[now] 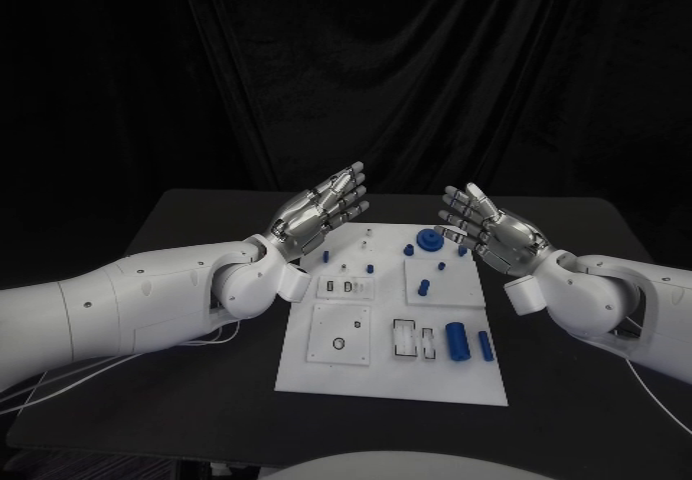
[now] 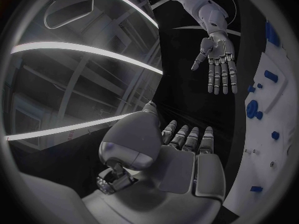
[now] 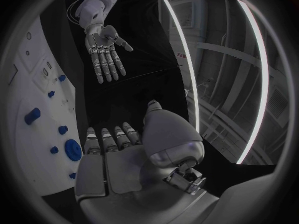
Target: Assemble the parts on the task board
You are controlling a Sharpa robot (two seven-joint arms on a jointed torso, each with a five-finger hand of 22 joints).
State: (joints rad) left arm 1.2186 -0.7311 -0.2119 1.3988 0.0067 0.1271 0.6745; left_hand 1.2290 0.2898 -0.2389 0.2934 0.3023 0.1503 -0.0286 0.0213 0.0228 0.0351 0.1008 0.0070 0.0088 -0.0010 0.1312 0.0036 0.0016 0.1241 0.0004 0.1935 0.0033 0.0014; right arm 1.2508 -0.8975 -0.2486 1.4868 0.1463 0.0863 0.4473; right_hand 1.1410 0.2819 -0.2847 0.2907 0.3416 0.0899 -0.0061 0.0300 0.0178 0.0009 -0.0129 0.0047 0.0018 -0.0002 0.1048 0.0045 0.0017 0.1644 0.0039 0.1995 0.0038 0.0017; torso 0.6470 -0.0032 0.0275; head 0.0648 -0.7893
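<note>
The white task board [image 1: 325, 370] lies in the middle of the black table, with several small blue parts on it: a round blue part [image 1: 428, 240] near its far edge, a blue cylinder [image 1: 456, 341] and a slimmer blue piece [image 1: 486, 346] near its right side. My left hand [image 1: 320, 212] hovers above the board's far left corner, flat and open, fingers extended, holding nothing. My right hand [image 1: 490, 228] hovers above the far right corner, palm facing the left hand, also open and holding nothing. The left wrist view shows my left hand [image 2: 181, 159], the right hand [image 2: 219, 64] and the board [image 2: 274, 149].
The black table [image 1: 188, 390] extends around the board on both sides, with a dark curtain behind it. Thin cables [image 1: 43, 385] trail under my left arm at the table's near left. The right wrist view shows the board [image 3: 31, 84] beside my right hand [image 3: 124, 159].
</note>
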